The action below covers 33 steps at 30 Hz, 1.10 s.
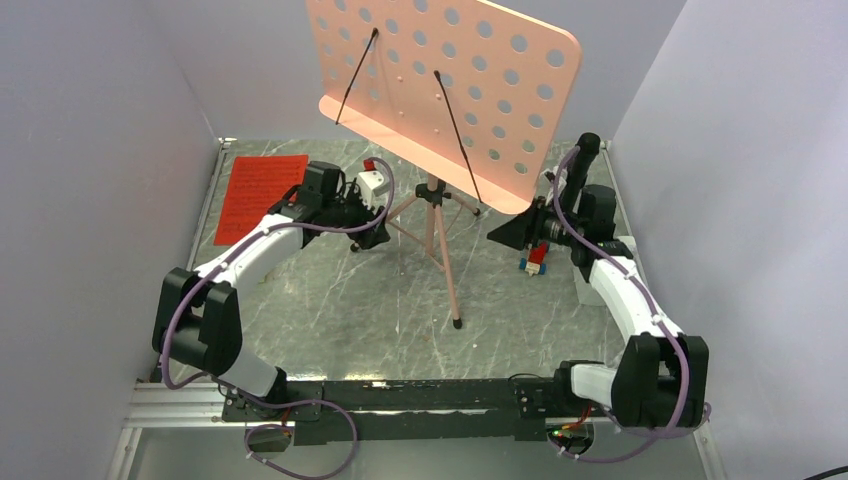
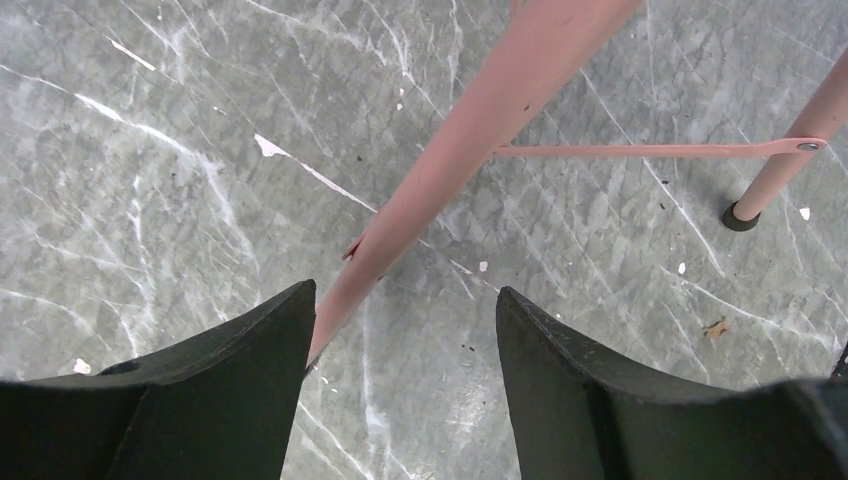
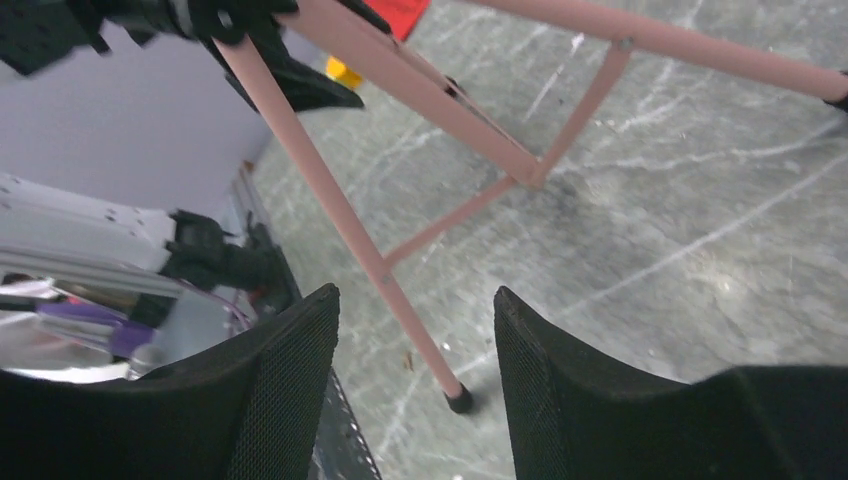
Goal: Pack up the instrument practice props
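The pink music stand (image 1: 445, 75) stands mid-table with its perforated desk high and its tripod legs (image 1: 436, 235) spread. The red sheet-music page (image 1: 262, 195) lies flat at the back left. The white camera housing sits on my left wrist. My left gripper (image 1: 370, 232) is open at the tripod's left leg; in the left wrist view (image 2: 405, 295) that pink leg (image 2: 440, 150) runs down beside the left finger. My right gripper (image 1: 502, 234) is open to the right of the tripod; in the right wrist view (image 3: 415, 295) a leg's black foot (image 3: 459, 400) lies between the fingers.
A small red toy car with blue wheels lies under my right wrist. A second tripod foot (image 2: 740, 215) and a thin brace (image 2: 650, 150) show in the left wrist view. Grey walls close the table on the left, back and right.
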Motion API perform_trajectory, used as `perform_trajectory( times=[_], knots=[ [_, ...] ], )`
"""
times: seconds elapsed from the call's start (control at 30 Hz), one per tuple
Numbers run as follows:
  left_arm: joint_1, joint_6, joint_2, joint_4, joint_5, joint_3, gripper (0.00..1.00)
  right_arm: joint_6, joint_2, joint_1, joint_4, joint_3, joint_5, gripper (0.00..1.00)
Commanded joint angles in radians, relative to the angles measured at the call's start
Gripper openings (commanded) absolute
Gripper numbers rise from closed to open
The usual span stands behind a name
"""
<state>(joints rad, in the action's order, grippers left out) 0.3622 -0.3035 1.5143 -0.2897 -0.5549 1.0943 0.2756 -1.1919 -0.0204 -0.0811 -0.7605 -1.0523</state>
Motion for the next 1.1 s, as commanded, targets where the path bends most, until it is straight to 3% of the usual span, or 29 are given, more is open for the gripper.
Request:
perform_trajectory(
  times=[0.0,0.07,0.23,0.33,0.5,0.6,0.7,0.87,1.07],
  knots=[
    [-0.001,-0.052,-0.008,-0.011,-0.011,0.040,0.71,0.315,-0.038,-0.001,0.289,-0.076,-0.060,0.61],
    [0.003,-0.067,-0.001,0.001,-0.009,0.036,0.71,0.298,-0.055,0.029,0.315,-0.115,-0.058,0.60],
    [0.011,-0.059,0.040,0.017,0.006,0.069,0.69,0.038,-0.113,0.141,0.187,-0.265,-0.034,0.51],
    [0.011,-0.070,0.060,-0.006,0.019,0.097,0.67,-0.208,-0.134,0.172,0.128,-0.310,-0.015,0.47],
    [0.029,-0.178,0.071,-0.092,0.042,0.130,0.67,-0.624,-0.130,0.184,0.180,-0.290,-0.012,0.43],
    [0.046,-0.230,0.078,-0.120,0.046,0.144,0.66,-0.792,-0.118,0.202,0.219,-0.269,-0.009,0.40],
    [0.056,-0.242,0.107,-0.144,0.062,0.177,0.63,-0.852,-0.118,0.212,0.301,-0.231,-0.024,0.36],
    [0.062,-0.249,0.140,-0.145,0.098,0.202,0.60,-0.981,-0.098,0.259,0.340,-0.173,-0.056,0.39],
    [0.066,-0.269,0.158,-0.142,0.112,0.213,0.56,-0.899,-0.108,0.296,0.419,-0.154,-0.014,0.37]
  ],
)
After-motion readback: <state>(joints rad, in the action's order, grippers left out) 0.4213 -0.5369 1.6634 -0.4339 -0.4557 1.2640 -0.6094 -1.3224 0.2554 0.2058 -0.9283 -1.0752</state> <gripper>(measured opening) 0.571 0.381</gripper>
